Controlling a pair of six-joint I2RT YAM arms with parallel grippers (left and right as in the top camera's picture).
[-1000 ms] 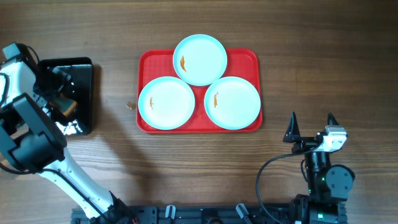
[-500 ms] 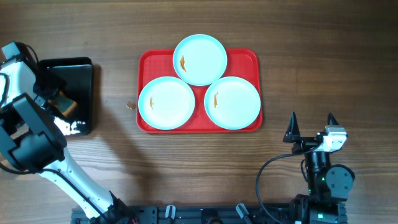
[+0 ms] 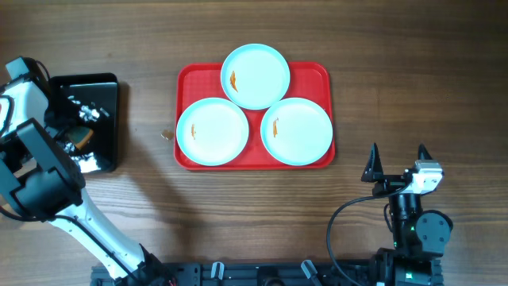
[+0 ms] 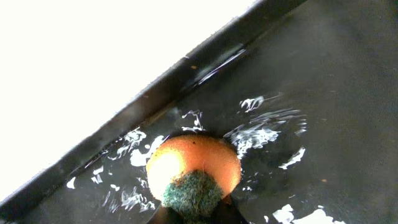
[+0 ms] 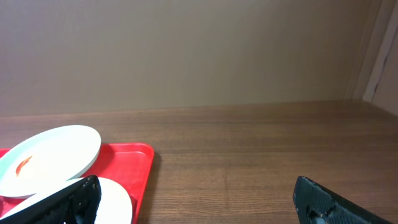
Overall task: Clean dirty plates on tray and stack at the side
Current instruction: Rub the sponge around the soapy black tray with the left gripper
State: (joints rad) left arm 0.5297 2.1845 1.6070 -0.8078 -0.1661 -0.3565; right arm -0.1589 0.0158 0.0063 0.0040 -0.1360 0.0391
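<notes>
Three pale blue-white plates lie on the red tray (image 3: 317, 75): one at the back (image 3: 255, 75), one front left (image 3: 212, 131), one front right (image 3: 297, 131). Each carries a small orange smear. My left gripper (image 3: 78, 129) is down in the black tray (image 3: 107, 87), far left of the red tray. It is shut on an orange sponge with a green scouring face (image 4: 194, 171), in shallow water. My right gripper (image 3: 397, 163) stands open near the table's front right, apart from the plates. The right wrist view shows the back plate (image 5: 50, 158) and the red tray's corner (image 5: 134, 165) beyond its fingers.
The black tray's wall (image 4: 155, 93) runs diagonally behind the sponge, with water glinting on its floor. A small crumb (image 3: 167, 135) lies on the wood just left of the red tray. Bare wooden table (image 3: 413, 79) lies right of the red tray.
My left gripper has shut on the sponge in the black tray, and the water glints have shifted. The right arm and the plates have not moved.
</notes>
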